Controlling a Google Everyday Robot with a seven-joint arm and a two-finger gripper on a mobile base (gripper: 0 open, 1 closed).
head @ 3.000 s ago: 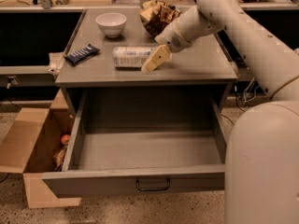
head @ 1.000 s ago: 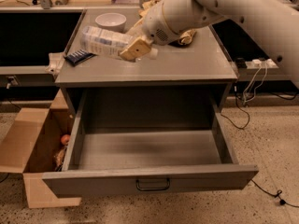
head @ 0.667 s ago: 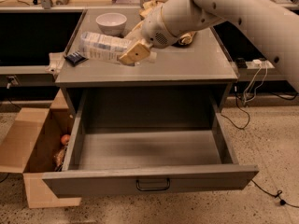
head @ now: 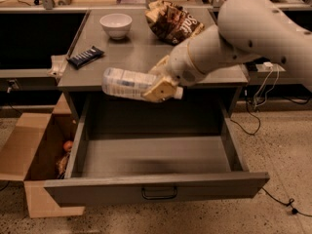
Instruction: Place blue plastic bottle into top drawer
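Blue plastic bottle (head: 124, 83): lying sideways in mid-air, just off the surface's front edge, above the rear of the open drawer.
Gripper (head: 163, 87): fingers (head: 157, 90) closed tight round the bottle near its cap end.
Top drawer (head: 156, 191): pulled out, grey floor in plain view.
Surface (head: 141, 57): white bowl (head: 115, 24), chip bag (head: 170, 21), dark snack bar (head: 85, 56).
Cardboard box (head: 27, 152): open, left of the drawer; small orange item (head: 68, 145) inside, perhaps fruit.

The gripper (head: 159, 87) holds the blue plastic bottle (head: 124, 83) at the table's (head: 141, 57) front edge, above the top drawer (head: 156, 183).
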